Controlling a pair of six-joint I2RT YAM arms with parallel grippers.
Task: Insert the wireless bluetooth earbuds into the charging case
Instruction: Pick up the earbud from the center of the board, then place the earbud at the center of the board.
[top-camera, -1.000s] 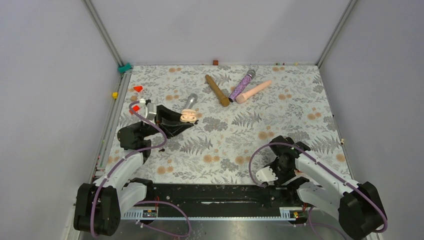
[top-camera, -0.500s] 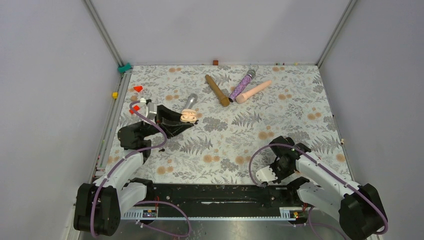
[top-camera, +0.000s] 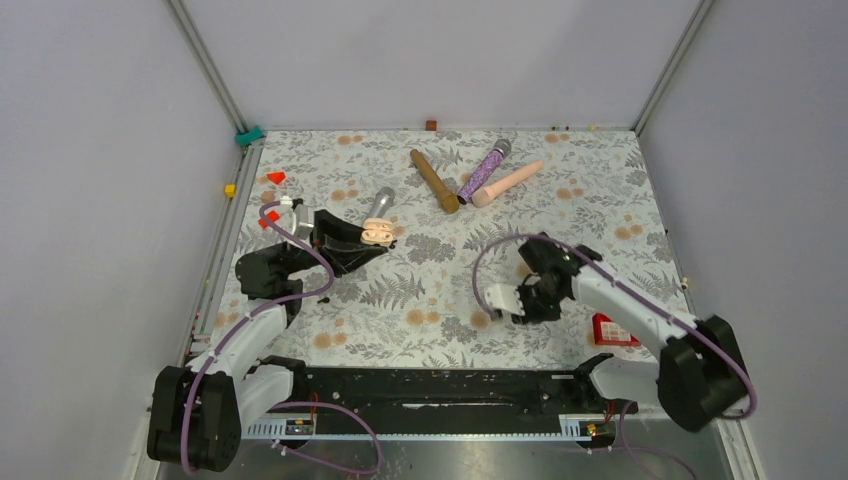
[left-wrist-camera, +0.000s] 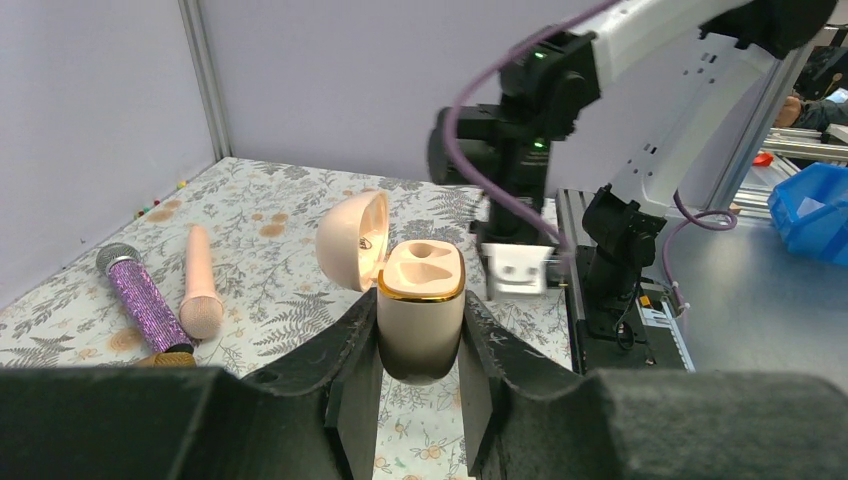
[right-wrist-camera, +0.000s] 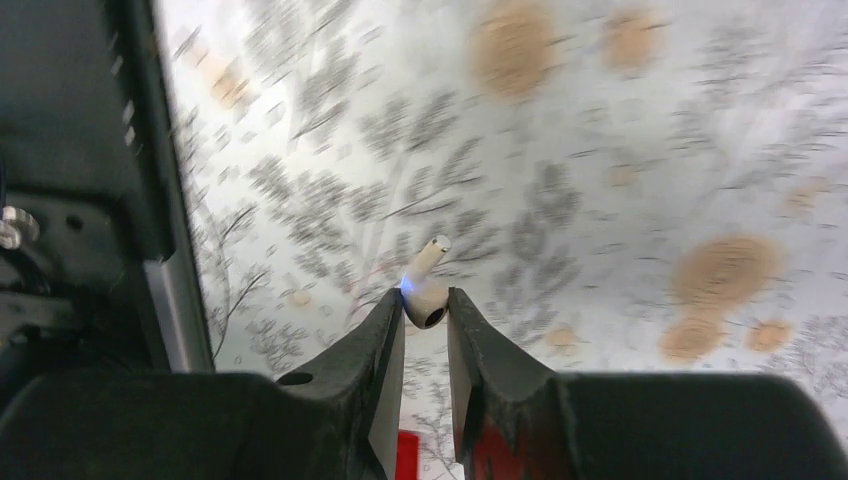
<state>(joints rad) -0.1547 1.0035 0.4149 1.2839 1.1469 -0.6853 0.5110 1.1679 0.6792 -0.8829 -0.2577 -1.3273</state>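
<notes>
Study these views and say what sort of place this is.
Likely a robotics lab test cell: grey walls with metal framing enclose a floral-covered table, a left arm and right arm are bolted at its near edge, and a blue bin sits beyond.

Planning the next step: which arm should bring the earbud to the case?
Right: the right pincer pinches an earbud, while the left pincer is occupied holding the open charging case.
</notes>
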